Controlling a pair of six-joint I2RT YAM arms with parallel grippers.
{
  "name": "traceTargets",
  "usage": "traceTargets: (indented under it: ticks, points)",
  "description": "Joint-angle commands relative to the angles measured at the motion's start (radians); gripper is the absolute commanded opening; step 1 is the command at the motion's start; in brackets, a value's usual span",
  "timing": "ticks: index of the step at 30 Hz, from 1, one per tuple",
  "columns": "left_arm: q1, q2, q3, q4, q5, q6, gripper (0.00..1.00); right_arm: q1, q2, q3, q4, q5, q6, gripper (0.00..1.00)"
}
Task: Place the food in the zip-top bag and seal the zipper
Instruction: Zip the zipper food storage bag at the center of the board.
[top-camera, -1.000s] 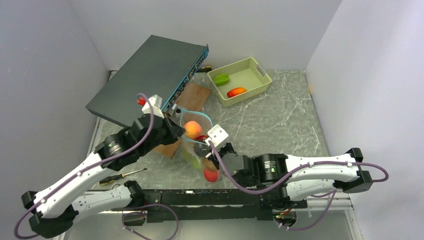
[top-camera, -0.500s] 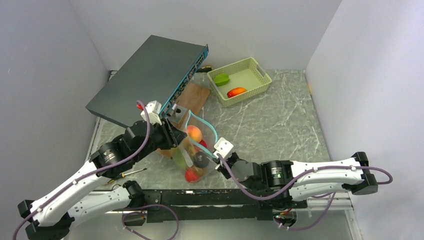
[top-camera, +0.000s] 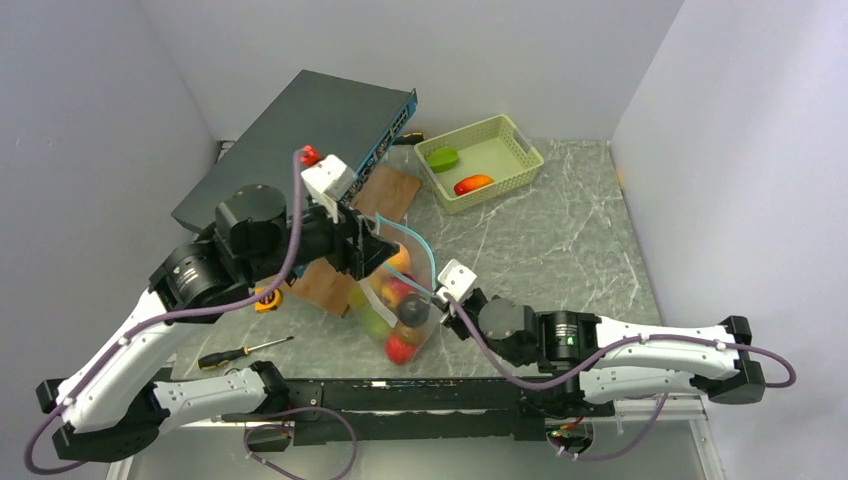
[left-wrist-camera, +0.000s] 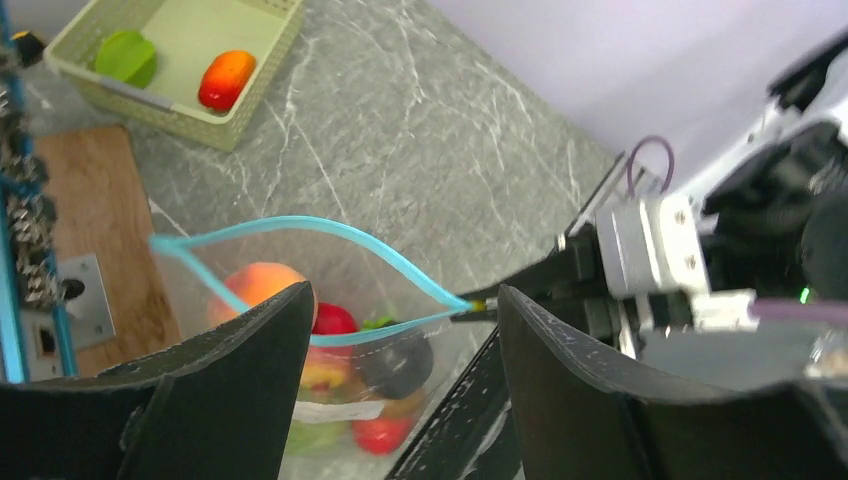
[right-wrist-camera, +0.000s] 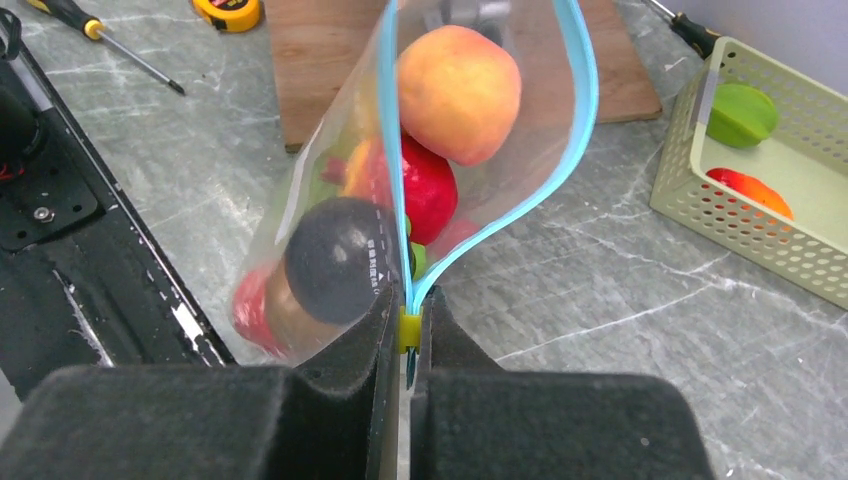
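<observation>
The clear zip-top bag (top-camera: 395, 312) hangs over the table centre with its mouth open. Inside are a peach (right-wrist-camera: 458, 92), a red piece (right-wrist-camera: 430, 185), a dark purple one (right-wrist-camera: 335, 258) and more food lower down. The teal zipper (right-wrist-camera: 583, 100) loops round the mouth. My right gripper (right-wrist-camera: 408, 335) is shut on the zipper's near end, at its yellow slider (right-wrist-camera: 408, 328). My left gripper (left-wrist-camera: 405, 292) hovers open above the mouth, touching nothing. In the top view it (top-camera: 375, 248) sits left of the bag, with the right gripper (top-camera: 438, 298) on the bag's right.
A pale green basket (top-camera: 520, 150) at the back holds a green piece (top-camera: 443, 157) and a red-orange piece (top-camera: 473, 184). A dark switch box (top-camera: 300, 150) leans at back left over a wooden board (top-camera: 388, 192). A tape measure (top-camera: 268, 298) and screwdriver (top-camera: 245, 350) lie left.
My left gripper has let go of the bag's mouth, opened and pulled up and back. The bag has shifted a little to the right, still pinched by the right gripper.
</observation>
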Motion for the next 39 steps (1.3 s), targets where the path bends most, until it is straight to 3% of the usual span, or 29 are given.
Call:
traceTargets:
  ticks: [1,4,9,14,21,24,30,31,34,39]
  points:
    - [0.003,0.063,-0.012,0.003,0.216,0.258,0.70,-0.089,-0.073,0.009,0.060,-0.145,-0.085,0.00]
    - [0.000,0.044,-0.135,0.156,0.311,0.384,0.67,-0.147,-0.083,0.005,0.066,-0.244,-0.101,0.00]
    - [-0.007,0.022,-0.290,0.303,0.351,0.549,0.66,-0.194,-0.094,0.006,0.051,-0.317,-0.146,0.00]
    - [-0.031,0.079,-0.307,0.265,0.371,0.672,0.66,-0.214,-0.100,0.025,0.037,-0.360,-0.167,0.00]
    - [-0.036,0.163,-0.279,0.226,0.380,0.675,0.59,-0.220,-0.083,0.025,0.022,-0.381,-0.175,0.00]
    - [-0.037,0.181,-0.261,0.181,0.385,0.678,0.52,-0.219,-0.086,0.022,0.021,-0.368,-0.170,0.00]
    - [-0.037,0.152,-0.286,0.191,0.297,0.638,0.22,-0.221,-0.058,0.029,0.003,-0.304,-0.126,0.00]
    - [-0.037,0.140,-0.300,0.206,0.282,0.617,0.20,-0.221,-0.055,0.025,0.001,-0.290,-0.111,0.04]
    - [-0.037,0.095,-0.363,0.285,0.251,0.534,0.12,-0.222,-0.075,-0.025,0.048,-0.248,-0.055,0.34]
    - [-0.038,0.008,-0.468,0.424,0.206,0.405,0.06,-0.255,-0.180,-0.143,0.200,-0.277,0.082,0.59]
